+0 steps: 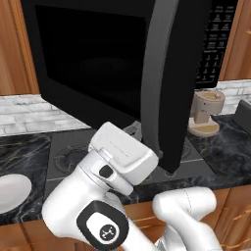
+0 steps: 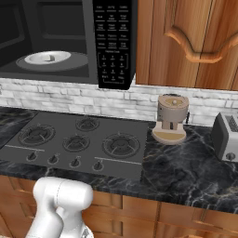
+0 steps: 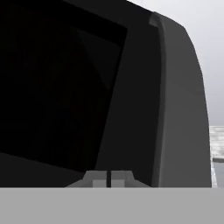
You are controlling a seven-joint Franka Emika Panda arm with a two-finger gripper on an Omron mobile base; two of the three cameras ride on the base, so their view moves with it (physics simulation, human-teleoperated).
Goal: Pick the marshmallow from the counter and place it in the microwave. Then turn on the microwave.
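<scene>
The microwave (image 2: 69,42) hangs above the stove with its door (image 1: 98,63) swung wide open toward me. A white plate (image 2: 46,58) shows inside, with a tiny speck at its middle that is too small to name as the marshmallow. The keypad (image 2: 111,42) sits on the microwave's right side. My gripper (image 3: 108,178) is shut with nothing between its fingers, right up against the door's dark glass, just left of the grey handle strip (image 3: 183,109). From the left base view, the gripper (image 1: 136,130) sits at the door's lower edge.
The black marble counter (image 2: 186,167) carries a grey stovetop (image 2: 74,139), a tan coffee grinder (image 2: 171,118) and a toaster (image 2: 227,135) at the right. A round white plate (image 1: 12,191) lies on the counter at the left. Wooden cabinets (image 2: 195,37) hang to the microwave's right.
</scene>
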